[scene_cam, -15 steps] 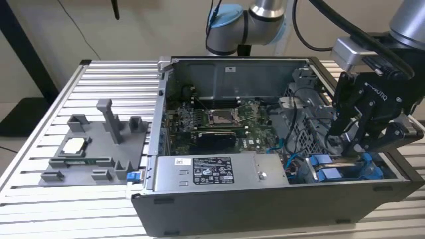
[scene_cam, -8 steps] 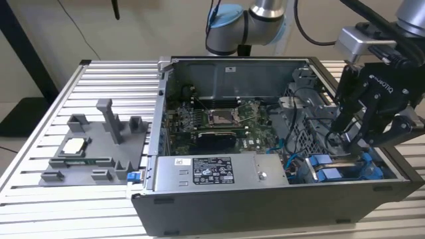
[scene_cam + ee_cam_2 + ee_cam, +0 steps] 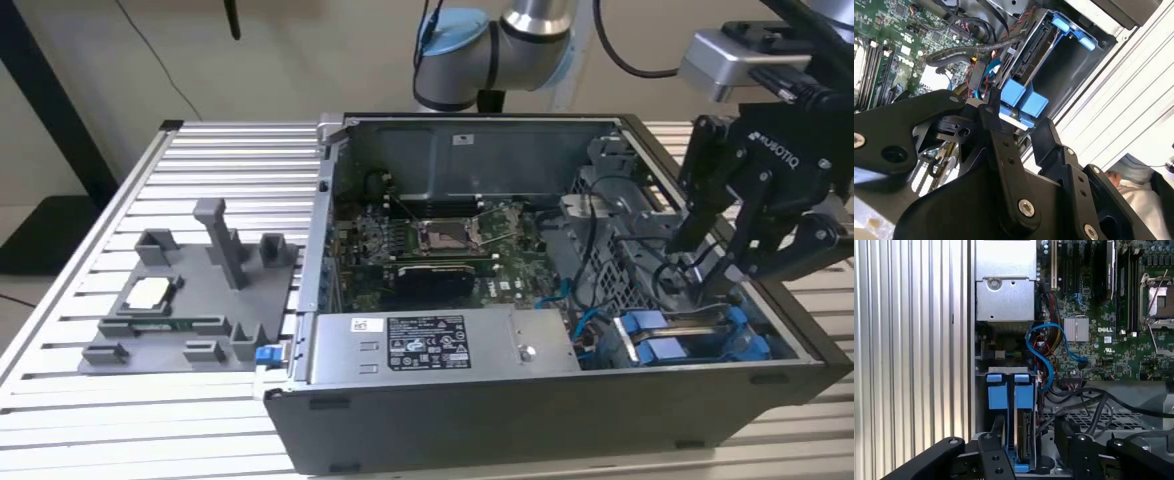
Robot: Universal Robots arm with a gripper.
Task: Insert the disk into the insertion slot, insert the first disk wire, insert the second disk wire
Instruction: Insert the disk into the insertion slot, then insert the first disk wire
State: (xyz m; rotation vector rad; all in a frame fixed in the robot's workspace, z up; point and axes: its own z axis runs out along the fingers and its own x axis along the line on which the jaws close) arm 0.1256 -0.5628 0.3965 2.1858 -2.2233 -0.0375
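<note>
Disk [image 3: 1025, 440] sits in the insertion slot [image 3: 607, 275] of the computer case [image 3: 534, 420] on the ribbed metal table [image 3: 227, 150], just below the spread pincer [image 3: 705, 275].

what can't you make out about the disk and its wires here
- First wrist view: the disk stands edge-on, its label unseen; its near end shows between the gripper's fingers.
- Exterior view: the gripper and case wall hide most of the insertion slot.
- Both wrist views: whether a wire is plugged into the disk; tangled cables overlap there.

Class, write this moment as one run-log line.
gripper: open, over disk | disk: in slot | blue cable: looped beside slot
</note>
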